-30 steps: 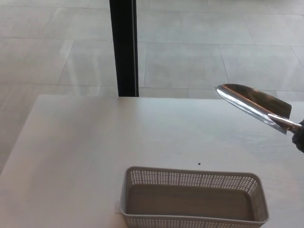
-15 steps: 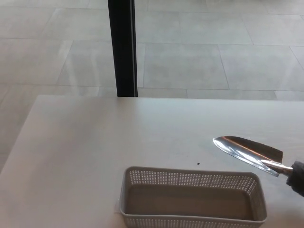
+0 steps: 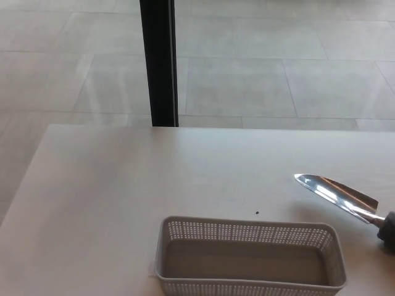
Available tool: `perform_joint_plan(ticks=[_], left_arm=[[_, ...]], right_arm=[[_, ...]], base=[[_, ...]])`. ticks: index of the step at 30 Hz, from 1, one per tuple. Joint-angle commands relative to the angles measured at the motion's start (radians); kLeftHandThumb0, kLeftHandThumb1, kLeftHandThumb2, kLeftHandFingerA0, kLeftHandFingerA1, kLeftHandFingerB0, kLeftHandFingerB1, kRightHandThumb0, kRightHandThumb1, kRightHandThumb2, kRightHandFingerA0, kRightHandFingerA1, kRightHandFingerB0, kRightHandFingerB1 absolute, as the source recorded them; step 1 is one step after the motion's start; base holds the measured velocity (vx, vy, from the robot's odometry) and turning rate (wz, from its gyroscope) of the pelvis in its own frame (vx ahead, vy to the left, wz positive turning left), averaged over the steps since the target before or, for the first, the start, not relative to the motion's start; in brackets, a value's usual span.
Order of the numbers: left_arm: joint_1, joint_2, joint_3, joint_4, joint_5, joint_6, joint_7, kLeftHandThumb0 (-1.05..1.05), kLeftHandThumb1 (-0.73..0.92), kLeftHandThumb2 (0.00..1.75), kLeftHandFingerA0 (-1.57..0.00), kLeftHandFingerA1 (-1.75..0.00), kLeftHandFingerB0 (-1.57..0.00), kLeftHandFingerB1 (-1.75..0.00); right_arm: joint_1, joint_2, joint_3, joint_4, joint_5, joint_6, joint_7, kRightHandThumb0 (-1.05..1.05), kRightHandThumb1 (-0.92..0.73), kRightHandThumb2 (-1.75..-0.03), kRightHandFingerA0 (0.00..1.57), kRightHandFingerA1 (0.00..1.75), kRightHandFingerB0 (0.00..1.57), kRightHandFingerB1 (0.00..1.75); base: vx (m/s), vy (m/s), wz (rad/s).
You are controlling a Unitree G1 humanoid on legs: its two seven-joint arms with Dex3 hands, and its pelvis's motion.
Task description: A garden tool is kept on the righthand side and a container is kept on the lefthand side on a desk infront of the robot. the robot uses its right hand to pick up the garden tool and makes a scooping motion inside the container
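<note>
A garden trowel with a shiny metal blade lies low over the desk at the right, its tip pointing left and away. Its neck runs into a dark shape at the picture's right edge. I cannot tell whether that shape is the handle or my right hand around it. The container, a pale perforated plastic basket, stands on the desk at the bottom centre and is empty inside. The blade is to the right of the basket and outside it. My left hand does not show.
The white desk stretches left and back from the basket. A black vertical post stands behind the desk's far edge, with a tiled floor beyond. A tiny dark speck lies on the desk just behind the basket.
The trowel has come down from high at the right to just above the desk, then slid right, so less of it shows. The basket has stayed put.
</note>
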Motion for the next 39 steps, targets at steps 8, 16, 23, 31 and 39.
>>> perform_joint_plan(ticks=[8,16,23,31,39], left_arm=[[0.019,0.006,-0.001,-0.010,0.003,-0.020,-0.001,-0.82,-0.02,1.12,-1.04,-1.17,-0.85,-1.02],[0.003,0.006,0.001,0.000,0.002,-0.011,-0.003,-0.85,-0.02,1.10,-0.86,-1.12,-0.72,-0.99],[0.013,0.015,-0.030,-0.008,0.034,-0.036,-0.001,-0.97,0.01,1.07,-0.96,-1.16,-0.75,-1.00],[-0.002,0.014,0.003,-0.004,-0.002,-0.011,-0.015,-0.83,0.01,1.09,-1.01,-1.22,-0.82,-1.03],[-0.009,0.016,0.002,-0.001,0.002,-0.004,0.002,-0.83,-0.05,1.06,-0.93,-1.10,-0.82,-1.00]], right_arm=[[0.075,0.025,0.049,-0.207,0.068,0.178,0.280,-0.56,-0.69,-0.61,0.82,1.23,0.43,0.52],[0.153,-0.057,0.163,-0.477,-0.027,0.239,0.476,-1.00,-0.64,-0.94,0.00,0.00,0.08,0.19],[0.181,-0.152,0.194,-0.620,-0.048,0.256,0.639,-1.05,-0.85,-0.68,0.00,0.00,0.00,0.00],[0.257,-0.276,0.077,-0.744,0.022,0.275,0.712,-1.05,-0.87,-0.68,0.00,0.00,0.00,0.00],[0.463,-0.253,-0.382,-0.816,0.175,0.297,0.515,-1.04,-0.72,-0.99,0.00,0.00,0.00,0.00]], base=[[0.00,0.000,0.00],[0.00,0.000,0.00],[0.00,0.000,0.00],[0.00,0.000,0.00],[0.00,0.000,0.00]])
